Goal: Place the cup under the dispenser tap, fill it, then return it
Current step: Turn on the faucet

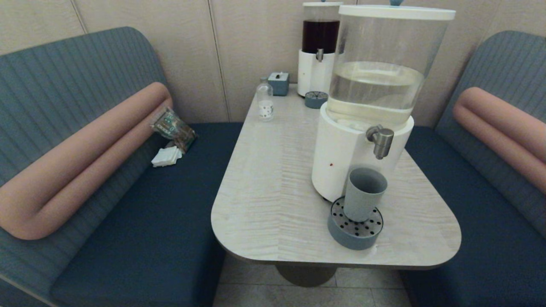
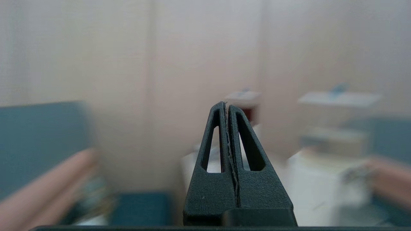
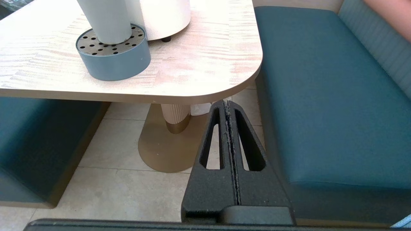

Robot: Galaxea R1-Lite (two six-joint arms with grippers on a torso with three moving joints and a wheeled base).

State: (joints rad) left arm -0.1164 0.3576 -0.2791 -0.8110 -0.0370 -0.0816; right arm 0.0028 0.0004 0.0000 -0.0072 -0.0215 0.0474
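On the left bench seat (image 1: pixel 140 204), at about 9 o'clock from the table (image 1: pixel 273 170): a crumpled printed packet (image 1: pixel 173 128) against the pink bolster (image 1: pixel 81 162), with a white folded napkin (image 1: pixel 166 156) just beside it.

Table far edge, 12 o'clock: small clear bottle (image 1: pixel 265 100) with a white label, then a small blue-grey box (image 1: pixel 279 82), then the dark-red-liquid dispenser (image 1: pixel 319 51) with its own small drip tray (image 1: pixel 316 99) in front.

Table right half, about 3 o'clock from centre: big white-based dispenser (image 1: pixel 362 115), tank part full of clear liquid. The dispenser tap (image 1: pixel 380 140) sticks out of the white base toward the near edge, spout pointing down.

The cup (image 1: pixel 363 194) stands upright on the perforated blue drip tray (image 1: pixel 355 228), directly below the dispenser tap, with clear air between its rim and the spout. Cannot tell whether any liquid is in it. Nothing is touching it.

Left gripper (image 2: pixel 226 104): out of the head view, up in the air, facing the back wall and dispensers. Fingers pressed flat together, holding nothing.

Right gripper (image 3: pixel 227 102): out of the head view, just above table-top level, off the table's near right corner, over the tiled floor (image 3: pixel 128 179) beside the right bench seat (image 3: pixel 327 106). Fingers pressed together, empty. In its view the drip tray and the cup's base sit well apart from it.
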